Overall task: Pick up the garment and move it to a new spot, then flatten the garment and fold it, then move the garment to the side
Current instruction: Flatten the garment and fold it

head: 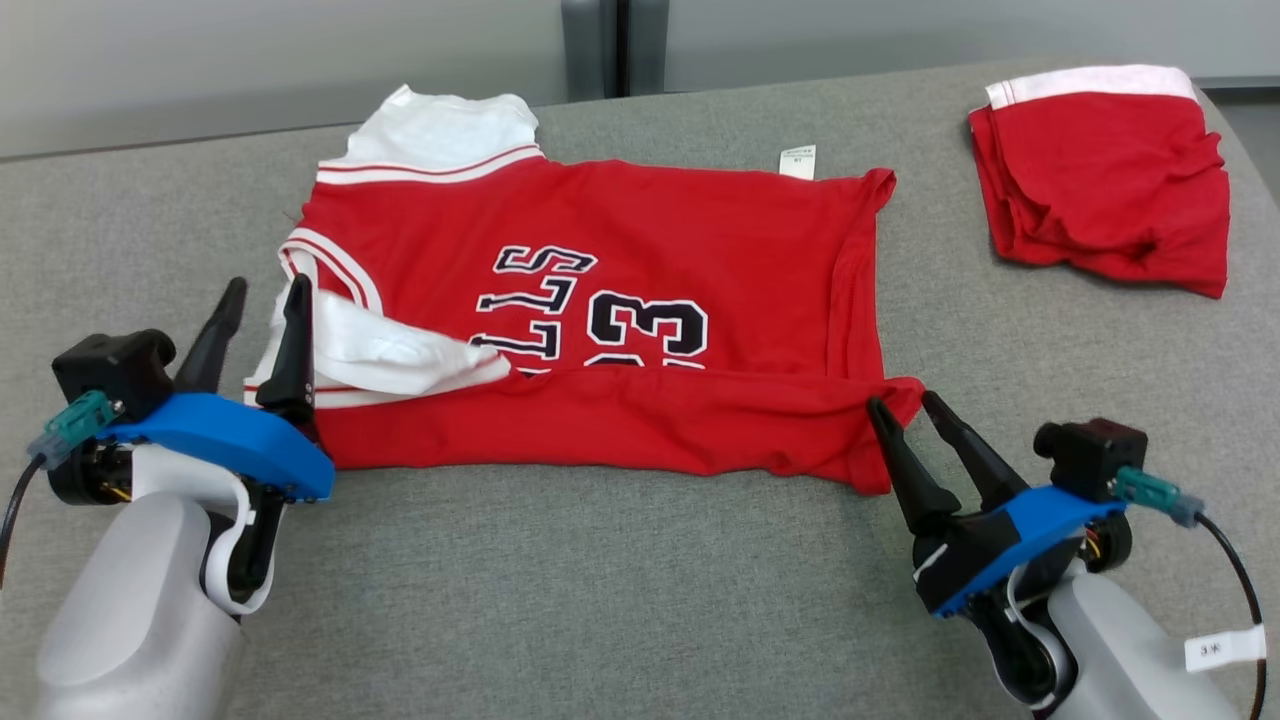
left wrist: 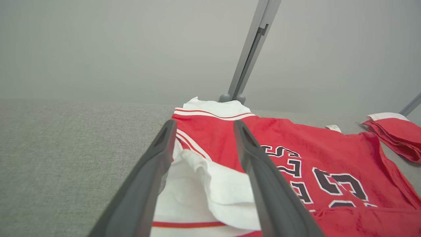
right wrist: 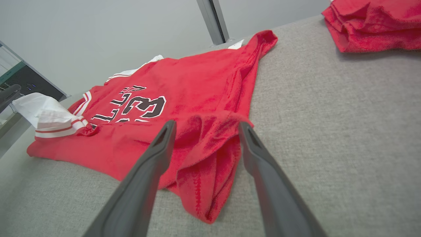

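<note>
The left claw (head: 266,285) is standing open with its 2 dark fingers apart, holding nothing, right at the left edge of the red shirt (head: 700,240) by a white sleeve (head: 380,350). The right claw (head: 902,402) is standing open too, holding nothing, with its tips at the shirt's near right corner. The shirt is lying on the gray table (head: 600,580), its near edge folded over the number. Another red cloth (head: 1100,180) is lying well apart at the far right.

It looked like a lab or office room: a grey fabric-covered table (head: 640,560) stood against plain pale wall panels (head: 250,60) joined by a grey metal post (head: 595,45).
</note>
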Robot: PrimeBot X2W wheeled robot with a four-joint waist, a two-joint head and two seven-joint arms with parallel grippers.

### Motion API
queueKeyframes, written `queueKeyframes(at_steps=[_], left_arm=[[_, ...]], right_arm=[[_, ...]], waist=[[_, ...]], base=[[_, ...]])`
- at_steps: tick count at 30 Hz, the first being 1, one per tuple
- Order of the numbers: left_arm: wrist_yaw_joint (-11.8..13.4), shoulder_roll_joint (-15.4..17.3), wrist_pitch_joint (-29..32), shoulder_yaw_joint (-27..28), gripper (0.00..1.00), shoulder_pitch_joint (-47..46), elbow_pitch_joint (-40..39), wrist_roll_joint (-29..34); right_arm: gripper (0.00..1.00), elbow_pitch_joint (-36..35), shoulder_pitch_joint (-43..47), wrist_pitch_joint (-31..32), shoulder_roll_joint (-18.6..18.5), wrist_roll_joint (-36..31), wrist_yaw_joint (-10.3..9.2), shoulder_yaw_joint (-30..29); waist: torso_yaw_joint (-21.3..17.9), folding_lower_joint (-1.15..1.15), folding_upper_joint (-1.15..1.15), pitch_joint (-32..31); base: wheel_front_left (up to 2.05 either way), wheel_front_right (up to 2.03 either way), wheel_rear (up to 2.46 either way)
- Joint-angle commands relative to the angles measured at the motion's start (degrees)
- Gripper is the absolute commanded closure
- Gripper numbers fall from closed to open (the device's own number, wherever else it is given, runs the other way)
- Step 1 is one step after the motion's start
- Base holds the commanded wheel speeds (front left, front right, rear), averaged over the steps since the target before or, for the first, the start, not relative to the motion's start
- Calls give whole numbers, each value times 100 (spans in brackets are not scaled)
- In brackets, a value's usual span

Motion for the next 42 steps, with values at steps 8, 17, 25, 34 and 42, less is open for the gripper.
queueKeyframes(at_steps=[8,17,25,34,42], left_arm=[[-15,216,-407,-23,0,485,111,-47],[163,365,-395,-143,0,1000,158,133],[128,311,-217,-263,0,795,498,90],[32,162,-200,-432,0,386,1104,-58],[-16,-9,-180,-624,100,98,1609,-217]], right_arm=[[0,-168,581,-205,-102,-586,3,-210],[0,-151,708,33,170,-1037,3,-487],[0,252,465,148,359,-1198,3,-496],[0,715,119,60,573,-1244,3,-366],[100,1091,-64,-71,713,-1127,3,-236]], waist=[[26,0,-1,-188],[79,0,-1,-190],[102,0,-1,-121],[34,0,-1,44],[73,0,-1,95]], base=[[0,0,0],[0,0,0],[0,0,0],[0,0,0],[0,0,0]])
